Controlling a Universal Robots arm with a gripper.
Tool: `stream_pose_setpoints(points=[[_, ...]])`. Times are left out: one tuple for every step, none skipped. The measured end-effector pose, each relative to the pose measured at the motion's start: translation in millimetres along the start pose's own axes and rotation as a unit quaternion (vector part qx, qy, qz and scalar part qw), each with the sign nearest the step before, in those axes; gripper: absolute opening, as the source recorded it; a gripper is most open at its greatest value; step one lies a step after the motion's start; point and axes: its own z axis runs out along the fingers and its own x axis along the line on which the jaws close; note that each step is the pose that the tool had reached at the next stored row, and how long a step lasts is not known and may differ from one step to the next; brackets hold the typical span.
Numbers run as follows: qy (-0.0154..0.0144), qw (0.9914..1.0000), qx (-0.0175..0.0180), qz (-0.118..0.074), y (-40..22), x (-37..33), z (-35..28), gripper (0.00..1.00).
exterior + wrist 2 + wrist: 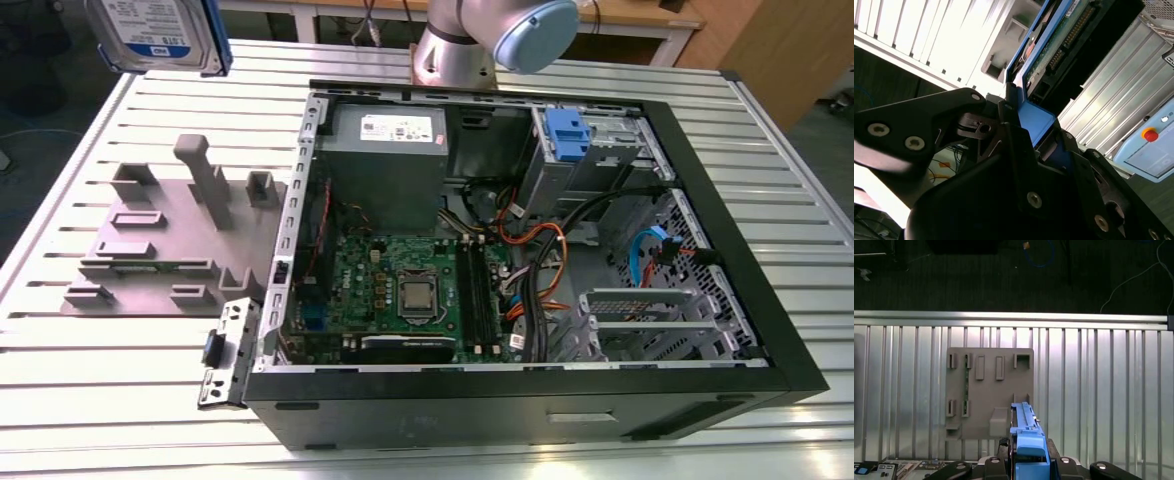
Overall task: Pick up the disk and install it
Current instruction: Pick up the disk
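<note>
Disk [150, 35] is off the table [94, 400] and up in the air, at the far corner on the exterior view's left, label turned towards that camera with a blue rail down one side. We have it by the blue end tab: in the second wrist view the gripper [1030, 127] is clamped on that tab, and the disk [1056, 42] runs straight out from the fingers [1009, 135], circuit side showing. So its long axis continues the line of the hand, and only the tab end is held.

In the first wrist view we look along its thin edge [1024, 417]. The gripper [1029, 452] pinches the tab, and the grey fixture plate [989, 390] lies directly beneath, well apart from the disk.

Now the relation that matters. The open computer case [467, 410] lies to the exterior view's right of the disk, past the fixture plate [160, 250]. Its drive cage, with the other blue caddy [567, 135] in it, sits at the case's far corner, beyond the power supply [387, 160]. By our reckoning the disk is lifted but not installed, with nearly the whole case width between it and that cage.
</note>
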Motion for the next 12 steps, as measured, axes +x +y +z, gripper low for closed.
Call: stream_pose_setpoints(points=[[0.0000, 1.00000, 0.0000, 0.000, 0.0, 0.0, 0.0, 0.36], [0.0000, 1.00000, 0.0000, 0.000, 0.1, 0.4, -0.1, 0.36], [0.0000, 1.00000, 0.0000, 0.000, 0.1, 1.5, -0.1, 0.36], [0.0000, 1.00000, 0.0000, 0.000, 0.0, 2.9, -0.1, 0.36], [0.0000, 1.00000, 0.0000, 0.000, 0.0, 4.6, -0.1, 0.36], [0.0000, 1.00000, 0.0000, 0.000, 0.0, 6.5, -0.2, 0.36], [0.0000, 1.00000, 0.0000, 0.000, 0.0, 8.1, -0.2, 0.36], [0.0000, 1.00000, 0.0000, 0.000, 0.0, 9.7, -0.2, 0.36], [0.0000, 1.00000, 0.0000, 0.000, 0.0, 11.4, -0.2, 0.36], [0.0000, 1.00000, 0.0000, 0.000, 0.0, 13.1, -0.3, 0.36], [0.0000, 1.00000, 0.0000, 0.000, 0.0, 14.5, -0.3, 0.36], [0.0001, 1.00000, 0.0000, 0.000, 0.1, 15.7, -0.3, 0.36]])
